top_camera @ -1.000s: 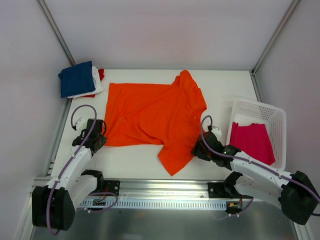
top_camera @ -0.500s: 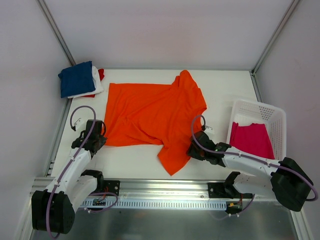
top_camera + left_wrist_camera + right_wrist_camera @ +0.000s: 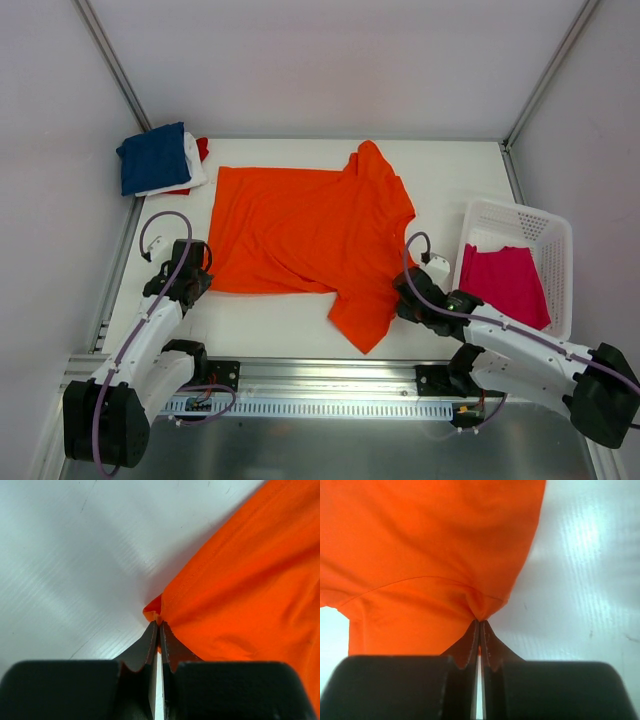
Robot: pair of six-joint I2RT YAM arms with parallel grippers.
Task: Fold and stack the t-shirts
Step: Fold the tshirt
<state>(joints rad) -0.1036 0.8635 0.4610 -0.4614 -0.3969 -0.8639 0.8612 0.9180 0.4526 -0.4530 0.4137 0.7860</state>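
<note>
A bright orange t-shirt [image 3: 310, 235] lies spread on the white table, one sleeve hanging toward the front edge. My left gripper [image 3: 202, 278] is shut on its near left hem corner [image 3: 156, 611]. My right gripper [image 3: 400, 297] is shut on its right edge by the sleeve [image 3: 480, 611]. A magenta-pink t-shirt [image 3: 503, 282] lies in the white lattice basket [image 3: 510, 218]. A folded stack sits at the back left: navy blue t-shirt [image 3: 152, 157] on top, a white one [image 3: 195, 165] and a red one [image 3: 202, 147] under it.
The basket stands at the table's right edge, close to my right arm. Metal frame posts [image 3: 110, 60] rise at the back corners. A slotted rail [image 3: 320, 405] runs along the front edge between the arm bases.
My right gripper went left, then back right with the shirt's edge, dragging the lower sleeve rightward. The left gripper has stayed on the hem corner.
</note>
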